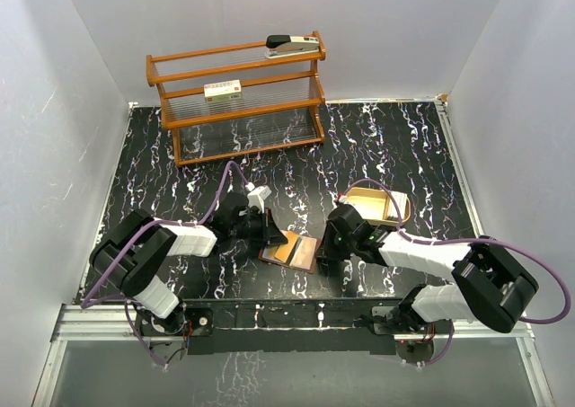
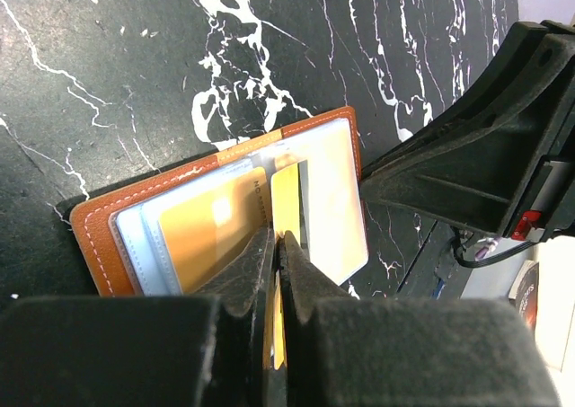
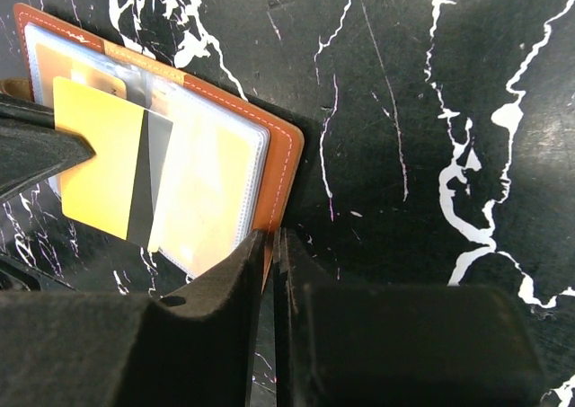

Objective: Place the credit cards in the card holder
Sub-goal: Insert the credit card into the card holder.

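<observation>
The brown card holder (image 1: 289,251) lies open on the black marble table between both arms, its clear sleeves (image 2: 337,200) facing up. My left gripper (image 2: 277,241) is shut on a yellow credit card (image 2: 286,200), held on edge over the holder's middle. In the right wrist view that credit card (image 3: 99,164) shows a black stripe and hangs above the sleeves, with a left finger (image 3: 36,151) on it. My right gripper (image 3: 272,236) is slightly open at the near edge of the card holder's leather cover (image 3: 283,164). Yellowish cards sit inside the sleeves (image 2: 202,232).
A shallow tan tray (image 1: 382,207) sits just behind the right arm. A wooden shelf (image 1: 238,97) stands at the back with a stapler (image 1: 292,45) on top and a white box (image 1: 223,90) on its middle tier. White walls close three sides.
</observation>
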{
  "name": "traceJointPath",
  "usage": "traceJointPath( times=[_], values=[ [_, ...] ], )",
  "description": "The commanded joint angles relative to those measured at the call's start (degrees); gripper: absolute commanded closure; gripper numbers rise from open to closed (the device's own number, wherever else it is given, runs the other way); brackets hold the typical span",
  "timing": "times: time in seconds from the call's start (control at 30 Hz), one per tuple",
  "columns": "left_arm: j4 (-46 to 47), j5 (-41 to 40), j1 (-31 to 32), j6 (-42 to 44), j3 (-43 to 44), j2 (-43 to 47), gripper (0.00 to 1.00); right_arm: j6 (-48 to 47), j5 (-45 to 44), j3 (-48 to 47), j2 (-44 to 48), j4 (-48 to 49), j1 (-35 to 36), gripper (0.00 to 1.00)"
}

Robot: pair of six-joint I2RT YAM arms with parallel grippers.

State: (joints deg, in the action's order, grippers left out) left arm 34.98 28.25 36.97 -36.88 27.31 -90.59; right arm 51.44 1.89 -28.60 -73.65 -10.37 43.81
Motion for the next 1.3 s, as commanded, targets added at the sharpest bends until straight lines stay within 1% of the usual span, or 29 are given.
traceJointPath(
  times=[0.0,0.23,0.37,0.5,0.67,0.87,1.13,1.27],
  values=[
    [-3.25,-1.11,0.3,0.96,0.56,1.18,1.0,2.62,1.81,-0.85,1.88,2.58,0.48,0.88],
    [0.88,-0.35,0.3,-3.02,-0.4,-0.36,1.0,6.77,-1.89,-1.8,6.11,0.74,1.16,0.75],
    [1.99,-0.55,0.35,-4.21,-0.89,-0.3,1.0,6.68,-2.15,-2.47,4.77,0.96,1.19,0.73],
    [2.6,-1.58,0.29,-4.55,-1.77,-0.22,1.0,5.03,-2.6,-3.93,1.07,0.39,1.21,0.76],
    [2.74,-4.57,0.34,-4.68,-2.74,0.25,1.0,3.15,-5.47,-5.74,-3.5,-4.36,1.98,0.83],
    [3.32,-5.9,0.29,-5.35,-2.7,0.55,1.0,1.7,-5.96,-5.01,-4.84,-5.06,2.66,0.9],
    [2.98,-8.1,0.25,-5.43,-2.61,1.28,1.0,1.38,-6.33,-4.17,-4.05,-4.47,2.85,0.92],
    [5.57,-8.74,0.21,-6.82,-3.66,0.75,1.0,1.79,-6.3,-3.35,-3.41,-3.75,2.84,0.92]
  ],
)
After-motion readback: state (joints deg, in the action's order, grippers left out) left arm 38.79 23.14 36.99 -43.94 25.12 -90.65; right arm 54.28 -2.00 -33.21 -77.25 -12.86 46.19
